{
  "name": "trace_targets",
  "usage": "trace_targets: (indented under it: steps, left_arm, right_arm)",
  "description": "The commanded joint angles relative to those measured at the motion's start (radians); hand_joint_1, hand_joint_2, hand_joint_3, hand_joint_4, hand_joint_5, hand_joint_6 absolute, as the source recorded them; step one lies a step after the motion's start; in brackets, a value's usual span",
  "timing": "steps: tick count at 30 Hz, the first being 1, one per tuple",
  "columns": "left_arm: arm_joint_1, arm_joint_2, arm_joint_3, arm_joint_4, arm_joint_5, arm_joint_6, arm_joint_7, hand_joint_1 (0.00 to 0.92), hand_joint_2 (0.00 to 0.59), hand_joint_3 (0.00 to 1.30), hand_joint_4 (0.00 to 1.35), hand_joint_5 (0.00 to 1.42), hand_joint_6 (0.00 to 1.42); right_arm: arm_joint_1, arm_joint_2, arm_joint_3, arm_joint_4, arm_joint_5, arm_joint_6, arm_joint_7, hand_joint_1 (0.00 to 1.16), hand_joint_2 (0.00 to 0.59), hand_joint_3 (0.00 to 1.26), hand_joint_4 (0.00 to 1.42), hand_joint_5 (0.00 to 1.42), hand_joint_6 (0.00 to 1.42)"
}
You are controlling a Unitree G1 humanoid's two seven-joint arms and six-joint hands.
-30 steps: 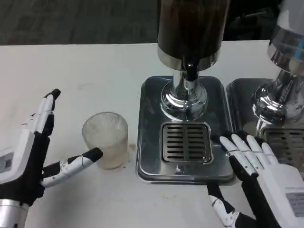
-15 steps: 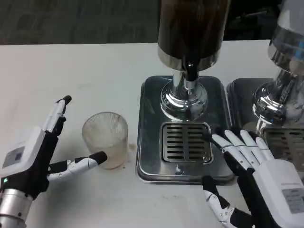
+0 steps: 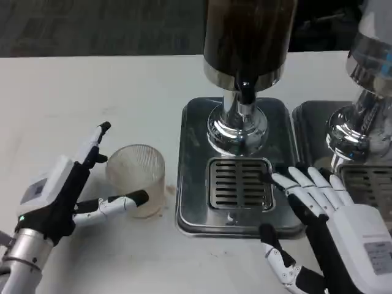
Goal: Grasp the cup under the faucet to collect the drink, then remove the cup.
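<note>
Cup (image 3: 136, 179) beside open left hand (image 3: 64, 195) (upright)

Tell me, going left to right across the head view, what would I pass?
Left hand → ribbed clear cup → dark drink dispenser on its steel tray → right hand → a second dispenser's chrome base at the picture's edge.

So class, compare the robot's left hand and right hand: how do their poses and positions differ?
The left hand is open at the cup's left, thumb in front of it; the right hand is by the drip tray, far from the cup. The left shows its edge, the right its white back. Both hold nothing.
</note>
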Motion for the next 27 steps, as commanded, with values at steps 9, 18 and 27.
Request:
trace_targets:
  steps: [9, 18, 27]
  left_arm:
    - [-0.097, -0.034, -0.034, 0.135, -0.065, -0.046, -0.089, 0.227, 0.016, 0.00, 0.03, 0.27, 0.25]
    - [-0.129, -0.047, -0.059, 0.156, -0.070, -0.042, -0.104, 0.191, 0.008, 0.00, 0.00, 0.19, 0.20]
    - [-0.150, -0.070, -0.071, 0.154, -0.082, -0.016, -0.147, 0.178, 0.009, 0.00, 0.00, 0.17, 0.16]
  right_arm:
    - [0.028, 0.014, 0.004, -0.020, -0.012, 0.025, -0.031, 0.48, 0.498, 0.25, 0.14, 0.10, 0.03]
    - [0.056, 0.016, 0.002, -0.037, -0.014, 0.036, -0.037, 0.47, 0.498, 0.26, 0.15, 0.11, 0.03]
    - [0.066, 0.020, 0.004, -0.043, -0.006, 0.037, -0.037, 0.47, 0.498, 0.27, 0.16, 0.11, 0.03]
